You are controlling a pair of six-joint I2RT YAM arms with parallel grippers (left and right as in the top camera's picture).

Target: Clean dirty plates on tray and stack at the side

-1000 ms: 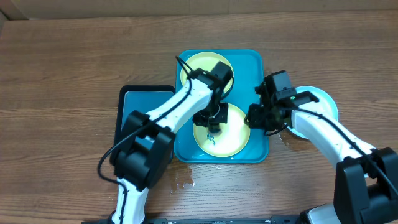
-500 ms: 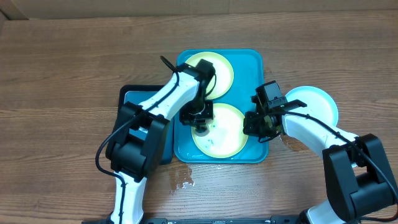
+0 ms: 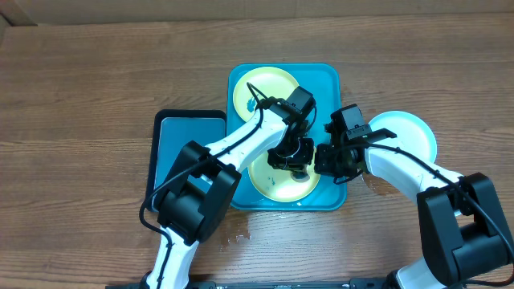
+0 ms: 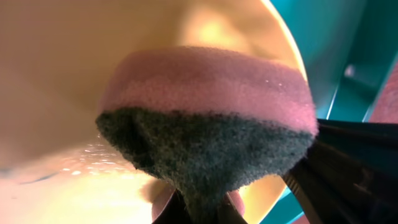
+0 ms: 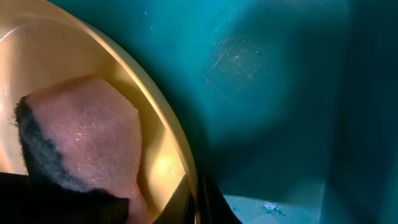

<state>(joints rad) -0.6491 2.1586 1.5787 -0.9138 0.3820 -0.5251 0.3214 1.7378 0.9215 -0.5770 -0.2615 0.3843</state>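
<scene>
The right jaws have just closed on the rim of the plate (image 3: 269,186) at the tray's (image 3: 329,74) near end, steadying it, while the left jaws, pinching the sponge (image 4: 205,124), have swept toward the tray's right edge, so scrubbing continues

Teal tray (image 3: 325,76) with two flat yellow-green plates (image 3: 263,90), nearer blue-smeared

Overhead evenly lit — wrist views fairly sharp.
</scene>
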